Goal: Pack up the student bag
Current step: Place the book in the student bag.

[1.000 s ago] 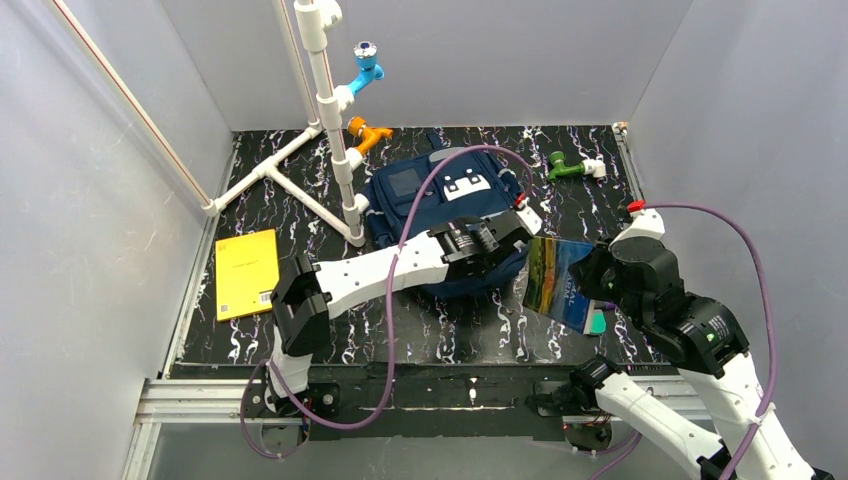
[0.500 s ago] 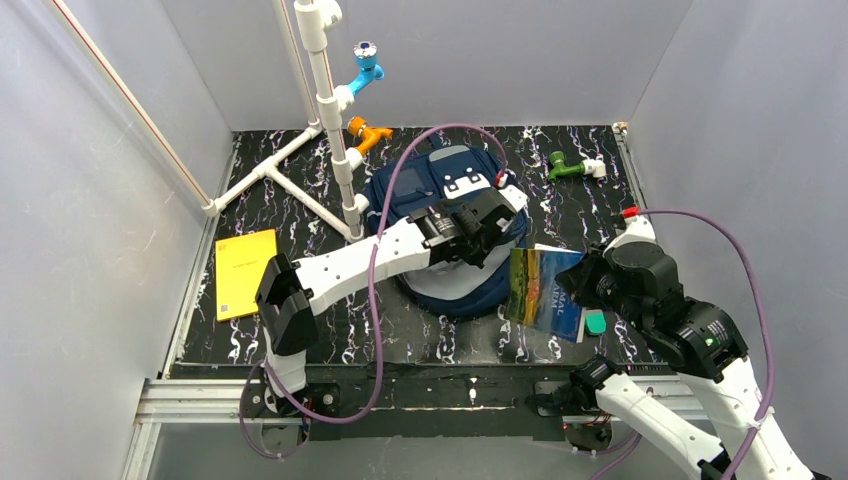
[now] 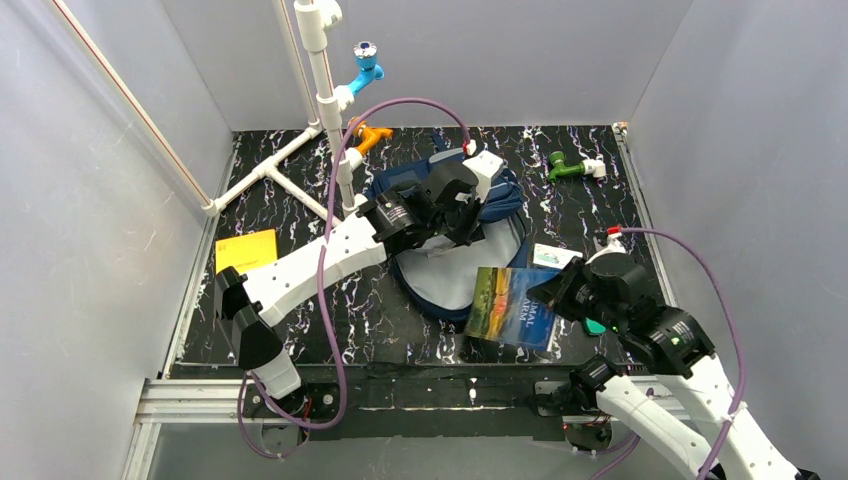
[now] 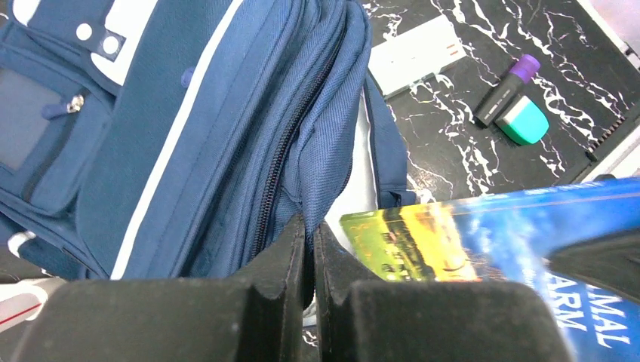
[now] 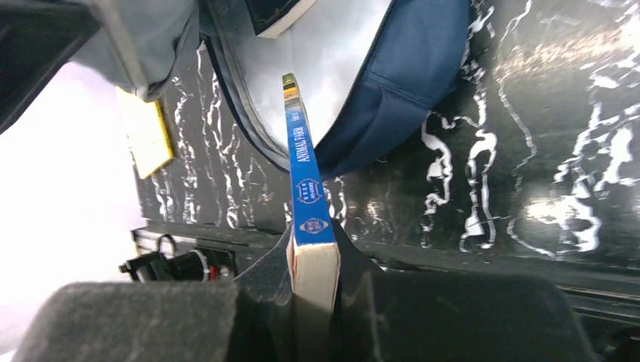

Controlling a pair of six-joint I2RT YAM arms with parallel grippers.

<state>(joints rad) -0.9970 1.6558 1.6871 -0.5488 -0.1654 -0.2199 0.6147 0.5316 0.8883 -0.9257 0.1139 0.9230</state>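
student bag (image 3: pixel 507 203) lies mid-way across the black, white-veined table (image 3: pixel 400 335), toward the back, just right of the upright of a white pipe stand (image 3: pixel 322 95); navy cloth, thin pale stripe, and a white patch with dots seen from the left wrist. its mouth faces the near right and gapes, pale grey lining showing. left gripper (image 4: pixel 309 226) reaches over the bag from the left, jaws pressed together on a fold of navy cloth beside the zip, holding that edge up off the lining. right gripper (image 5: pixel 311 260) is clamped on a paperback book (image 3: pixel 510 308) with a blue spine and a landscape cover. from above the book is tilted, its far corner over the rim of the bag's mouth, the rest over bare table near the front edge. from the right wrist it stands on edge, spine up, far end at the lining; cannot tell whether it touches. corner of a dark book (image 5: pixel 275 15) sits inside on the lining. loose items: yellow notebook (image 3: pixel 245 250) flat at the left side, partly under the left arm; white flat box (image 4: pixel 415 54) just right of the bag; purple-capped marker (image 4: pixel 506 90) and teal eraser (image 4: pixel 526 121) just beside each other, further right; green pipe fitting (image 3: pixel 568 168) back right; orange fitting (image 3: pixel 368 133) at the back by the stand; blue fitting (image 3: pixel 366 65) up on the stand
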